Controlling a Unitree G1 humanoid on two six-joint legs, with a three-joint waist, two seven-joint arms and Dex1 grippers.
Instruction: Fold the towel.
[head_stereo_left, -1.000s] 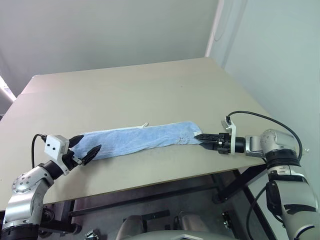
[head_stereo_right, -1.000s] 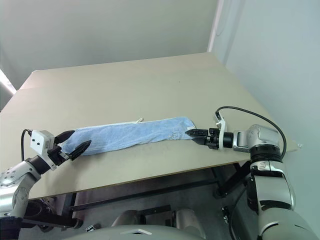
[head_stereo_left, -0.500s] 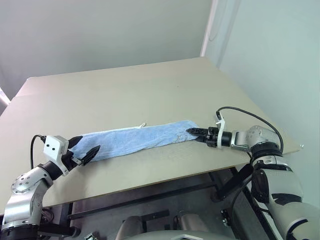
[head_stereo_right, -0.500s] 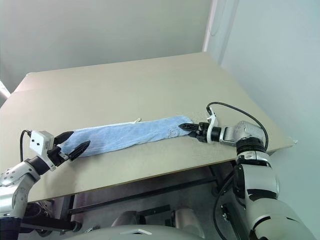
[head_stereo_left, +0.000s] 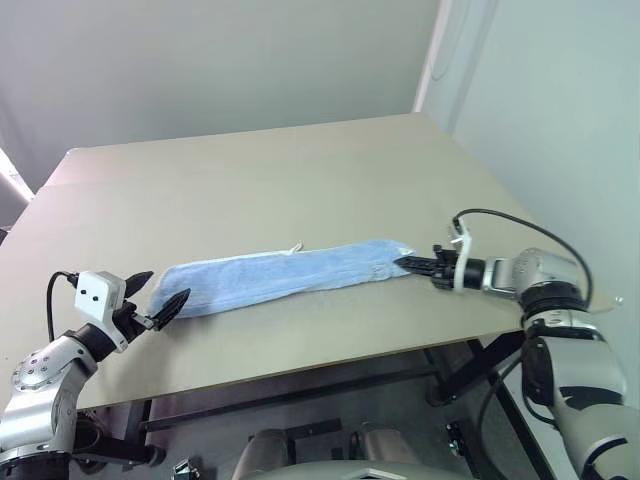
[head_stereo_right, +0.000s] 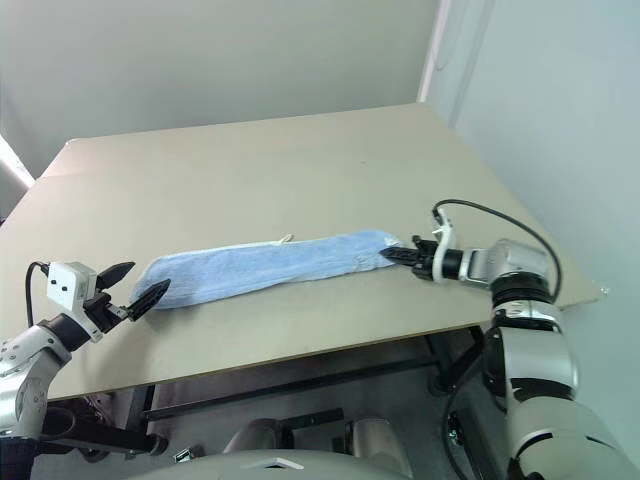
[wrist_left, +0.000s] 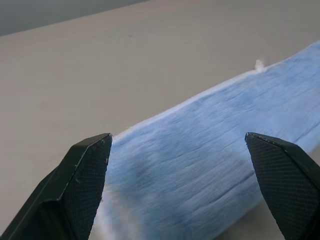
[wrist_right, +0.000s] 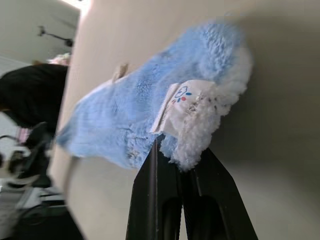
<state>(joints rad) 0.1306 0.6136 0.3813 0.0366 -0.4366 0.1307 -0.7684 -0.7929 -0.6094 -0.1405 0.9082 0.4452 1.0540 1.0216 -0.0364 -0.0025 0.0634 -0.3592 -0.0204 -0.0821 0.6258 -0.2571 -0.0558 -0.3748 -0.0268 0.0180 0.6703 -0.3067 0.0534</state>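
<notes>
The towel (head_stereo_left: 285, 274), light blue terry cloth with a whitish border, lies along the near part of the tan table (head_stereo_left: 250, 180) as a long narrow strip running left to right, its right end a little farther from the near edge than its left. That shape suggests it is already doubled lengthwise, though the layers cannot be counted from above; a small white loop pokes out of its far edge about midway. What appears left is the crosswise fold, bringing one short end over onto the other. The right gripper (head_stereo_left: 409, 264) is at the right end of the strip, its two black fingers (wrist_right: 160, 200) pressed together on the fluffy white hem, just beside the small printed tag (wrist_right: 186, 102), so that corner seems pinched and ready to be lifted. The left gripper (head_stereo_left: 157, 297) sits at the left end with its fingers (wrist_left: 82, 175) spread wide, one on either side of the cloth's end and holding nothing; whether they touch the towel cannot be told. Judged from this, the task is roughly midway: one end is secured, the other is framed but not yet grasped, and no crosswise fold has been made.
</notes>
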